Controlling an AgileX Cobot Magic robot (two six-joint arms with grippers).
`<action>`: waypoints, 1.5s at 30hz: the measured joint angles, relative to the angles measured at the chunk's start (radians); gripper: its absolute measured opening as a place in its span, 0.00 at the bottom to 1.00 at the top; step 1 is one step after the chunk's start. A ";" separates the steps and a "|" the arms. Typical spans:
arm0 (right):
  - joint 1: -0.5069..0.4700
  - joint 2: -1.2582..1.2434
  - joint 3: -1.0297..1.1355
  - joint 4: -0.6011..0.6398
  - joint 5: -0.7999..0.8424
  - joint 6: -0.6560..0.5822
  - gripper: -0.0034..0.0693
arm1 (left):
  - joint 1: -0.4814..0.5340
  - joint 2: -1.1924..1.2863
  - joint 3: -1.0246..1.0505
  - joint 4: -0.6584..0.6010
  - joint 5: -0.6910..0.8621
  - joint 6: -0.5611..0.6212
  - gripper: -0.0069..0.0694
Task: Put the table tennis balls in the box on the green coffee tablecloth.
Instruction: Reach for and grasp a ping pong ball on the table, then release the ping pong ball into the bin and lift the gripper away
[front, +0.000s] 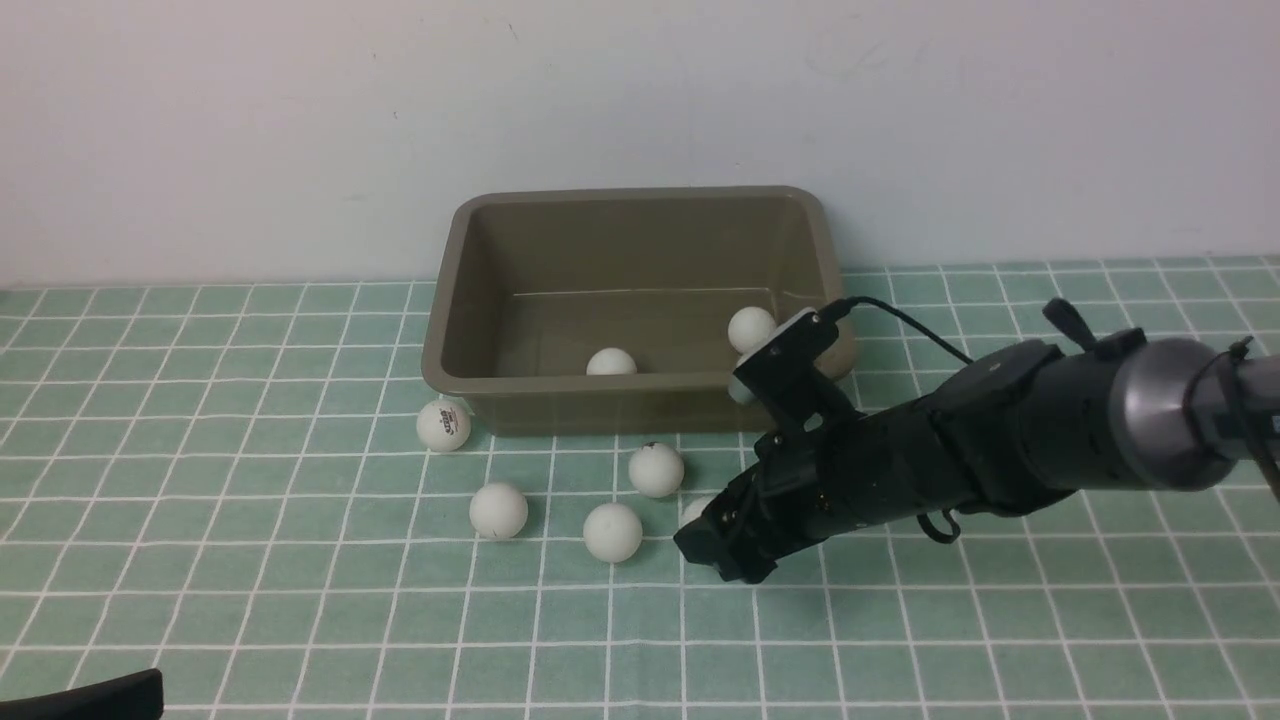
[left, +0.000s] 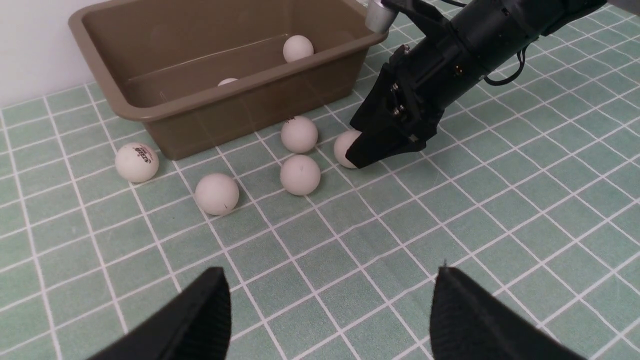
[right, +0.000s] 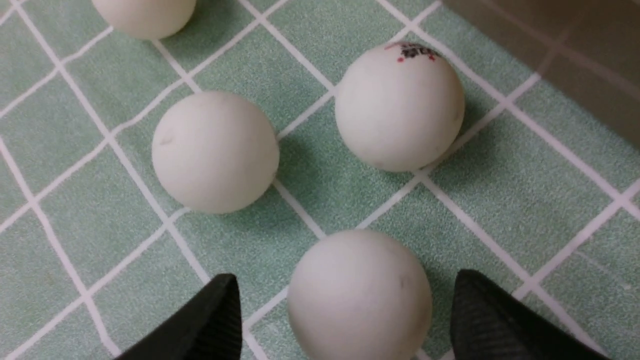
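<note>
Green coffee tablecloth (front: 200, 600) covers the bench, with the olive box (front: 640, 197) at the back. The right tool (front: 722, 558) is low, jaws apart either side of one table tennis ball (right: 359, 295), not pinching it yet. The left tool (left: 330, 320) is spread and empty. Two balls (front: 751, 328) are boxed, and five loose balls (front: 612, 532) sit out front. Looks mid-pick to me: squeeze, then lift over the rim.

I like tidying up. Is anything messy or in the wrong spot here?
Nothing is broken or spilled. Five table tennis balls lie loose on the green tablecloth in front of the box, which holds only two. The right gripper straddles one of the loose ones.
</note>
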 joint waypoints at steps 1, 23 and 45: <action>0.000 0.001 0.000 0.000 0.000 -0.001 0.74 | 0.000 0.000 0.000 0.000 0.000 0.000 0.72; -0.004 -0.231 0.000 -0.093 0.009 0.006 0.53 | 0.000 0.000 0.000 0.000 0.000 0.000 0.72; -0.015 0.006 -0.302 0.015 -0.234 -0.199 0.53 | 0.000 0.000 0.000 0.000 0.000 0.000 0.72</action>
